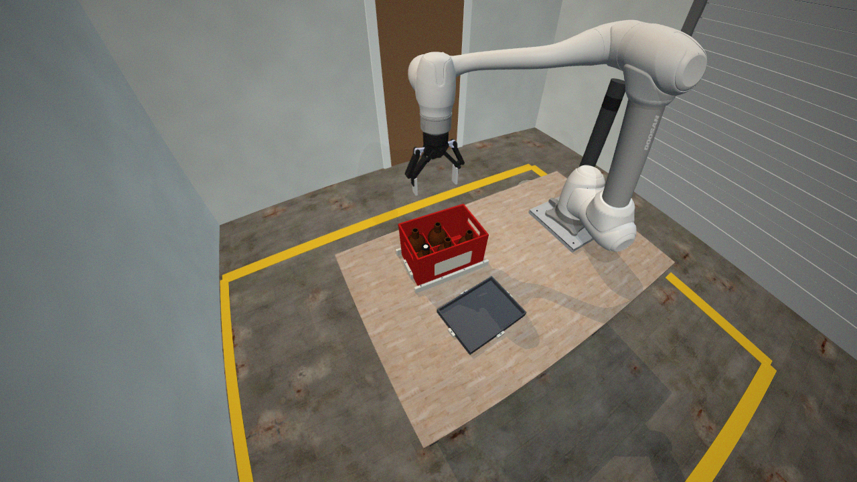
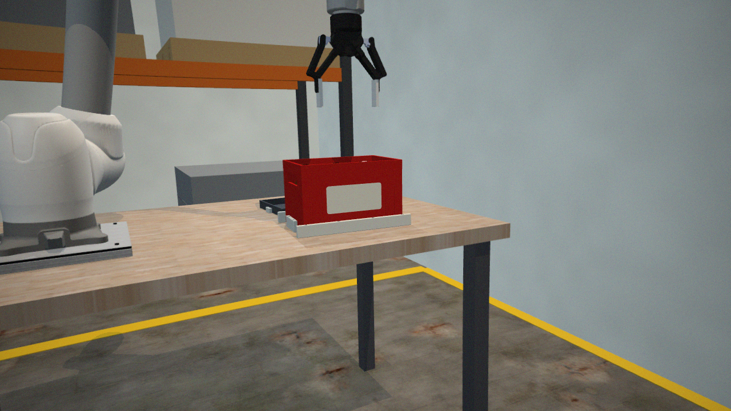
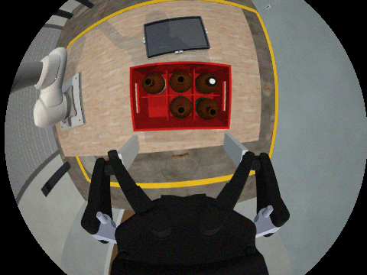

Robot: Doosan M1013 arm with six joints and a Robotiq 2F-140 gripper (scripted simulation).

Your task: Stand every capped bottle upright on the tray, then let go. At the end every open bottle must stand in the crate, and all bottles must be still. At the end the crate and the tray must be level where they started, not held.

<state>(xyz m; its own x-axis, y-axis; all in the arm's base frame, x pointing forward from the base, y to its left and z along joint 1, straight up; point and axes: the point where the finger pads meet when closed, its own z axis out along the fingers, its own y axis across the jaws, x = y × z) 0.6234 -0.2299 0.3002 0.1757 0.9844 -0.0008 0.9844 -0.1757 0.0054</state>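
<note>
A red crate [image 1: 446, 249] stands on the wooden table; it also shows in the side view [image 2: 342, 189] and the wrist view [image 3: 180, 96]. Several brown bottles stand upright in its cells. One bottle [image 3: 207, 82] [image 1: 426, 246] at a corner cell has a white cap; the others [image 3: 180, 82] look open. One cell is empty. A dark grey tray [image 1: 481, 313] lies empty beside the crate, also in the wrist view [image 3: 176, 36]. My gripper [image 1: 434, 178] hangs open and empty high above the crate's far side, fingers pointing down [image 2: 346, 93].
The arm's base [image 1: 590, 209] is bolted to the table's far right corner. The crate sits in a pale bracket [image 2: 352, 225] near the table edge. A shelf rack [image 2: 168, 66] and a grey box [image 2: 224, 181] stand behind the table.
</note>
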